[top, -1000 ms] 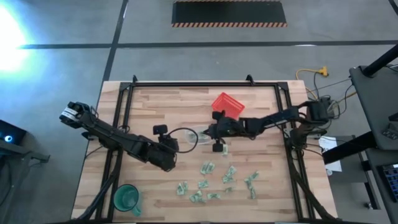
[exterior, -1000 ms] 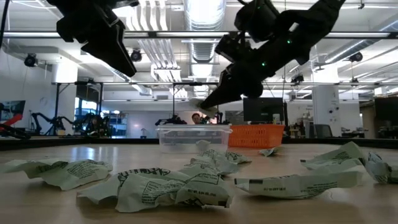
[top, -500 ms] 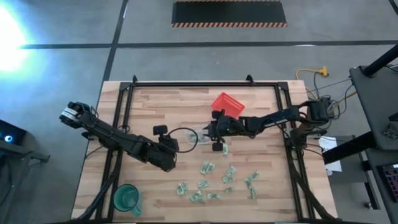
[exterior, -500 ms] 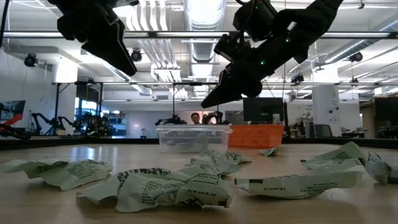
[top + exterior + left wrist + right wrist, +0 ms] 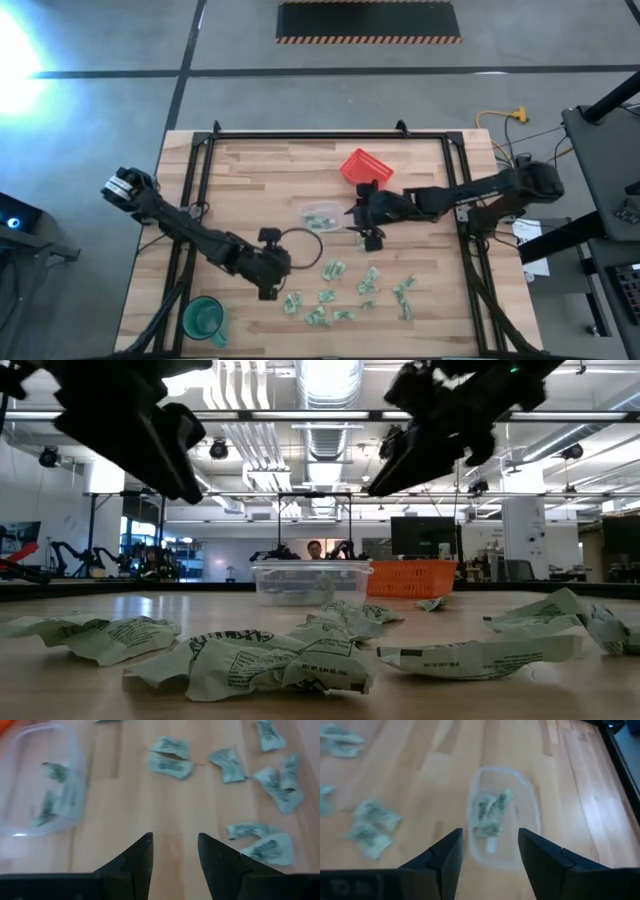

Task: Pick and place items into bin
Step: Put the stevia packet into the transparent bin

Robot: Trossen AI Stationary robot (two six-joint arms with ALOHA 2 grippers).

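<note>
The bin (image 5: 320, 215), a small clear container, stands mid-table with a few pale green items (image 5: 490, 812) lying in it. More items (image 5: 345, 290) lie scattered on the wood toward the near edge. My right gripper (image 5: 490, 840) hovers open just right of the bin, above the table (image 5: 385, 480), pointing at it, with nothing between its fingers. My left gripper (image 5: 175, 847) is open too, slanting down over bare wood left of the scattered items (image 5: 260, 845), and touches nothing (image 5: 280, 272).
A red mesh basket (image 5: 365, 168) stands just beyond the bin toward the far edge. A green cup (image 5: 203, 318) stands at the near left corner. A dark cable loop (image 5: 300, 245) arcs from my left arm near the bin. Black frame rails (image 5: 190, 200) run along both table sides.
My right gripper has opened, letting go of the pale piece held at its fingertips, then risen and drawn back from over the bin toward the table's right edge. My left gripper has moved toward the near edge and down, tipping more steeply downward, and stays open.
</note>
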